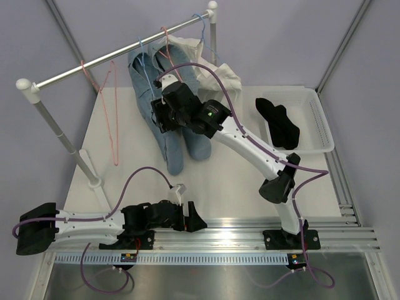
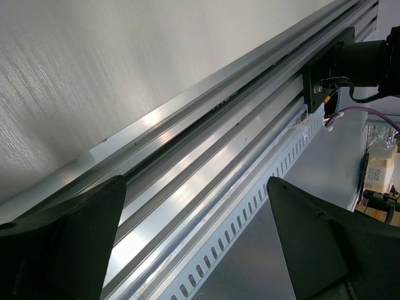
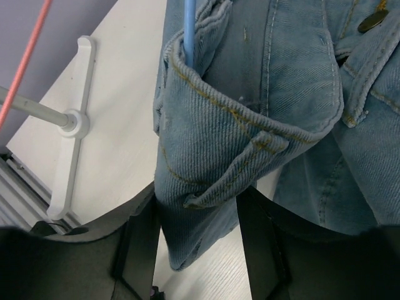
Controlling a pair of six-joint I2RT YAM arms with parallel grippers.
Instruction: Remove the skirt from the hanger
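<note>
The black skirt (image 1: 279, 125) lies crumpled in the white basket (image 1: 322, 125) at the right, off any hanger. The pink hanger (image 1: 112, 115) hangs bare from the rail at the left; its wire (image 3: 28, 59) crosses the corner of the right wrist view. My right gripper (image 1: 164, 119) is at the blue jeans (image 1: 181, 144) in the middle of the rail. Its jaws stand open on either side of a fold of denim waistband (image 3: 206, 181), and the fabric nearly fills the gap at the right gripper (image 3: 197, 250). My left gripper (image 1: 190, 219) rests open and empty over the front aluminium rail (image 2: 187, 169).
The clothes rail (image 1: 125, 53) runs across the back on two white posts, with a straight bar foot (image 3: 72, 119) on the table. The jeans hang from a light-blue wire hanger (image 3: 189, 31). A white shirt (image 1: 215, 72) hangs behind them at the right.
</note>
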